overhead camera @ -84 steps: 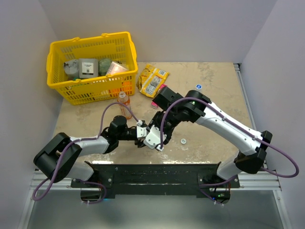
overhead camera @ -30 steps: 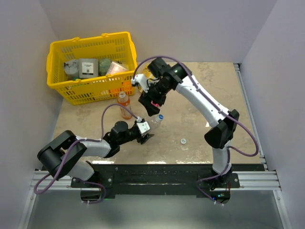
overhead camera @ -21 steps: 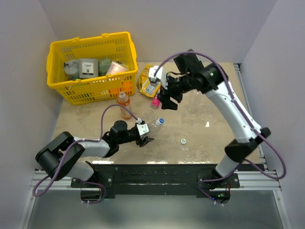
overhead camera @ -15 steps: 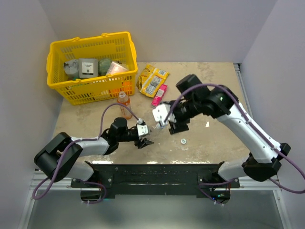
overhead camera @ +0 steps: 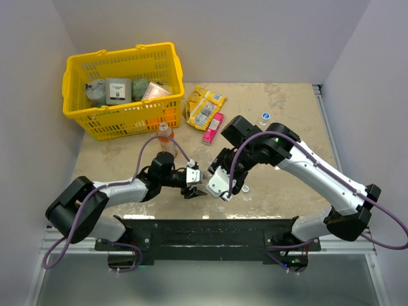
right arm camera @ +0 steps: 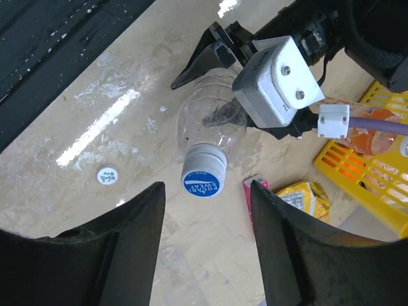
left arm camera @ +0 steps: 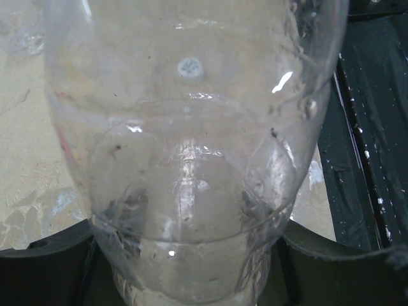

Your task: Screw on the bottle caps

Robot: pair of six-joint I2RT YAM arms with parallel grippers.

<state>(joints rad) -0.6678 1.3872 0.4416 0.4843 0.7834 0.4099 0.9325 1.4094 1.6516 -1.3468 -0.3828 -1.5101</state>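
We are gripping the clear bottle [right arm camera: 210, 124] in our left claw [overhead camera: 194, 186], which is clamped on its body and holding it roughly upright low over the worktop [overhead camera: 287, 108]. Its neck is pointing straight at our right wrist camera. A blue-topped cap [right arm camera: 203, 176] is already sitting on that neck, though we cannot tell how far it is threaded.

Our right claw [right arm camera: 205, 191] is spread wide with nothing in it. One finger [right arm camera: 131, 239] is waiting on each side of the cap, and neither is touching it.

As we judge it, the step in hand is closing on the cap and turning it tight. To do it well, we should be centring the fingers on the cap's ribbed wall rather than its top. We should be lining the wrist up with the bottle's long axis and squeezing only enough to stop slipping. Meanwhile the left claw should be resisting the twist so the thin wall is not buckling.

Our left arm is reaching low and sideways to the bottle, while the right arm is folding back at the elbow to face its neck. A loose cap [right arm camera: 107, 176] is lying flat near the bottle.
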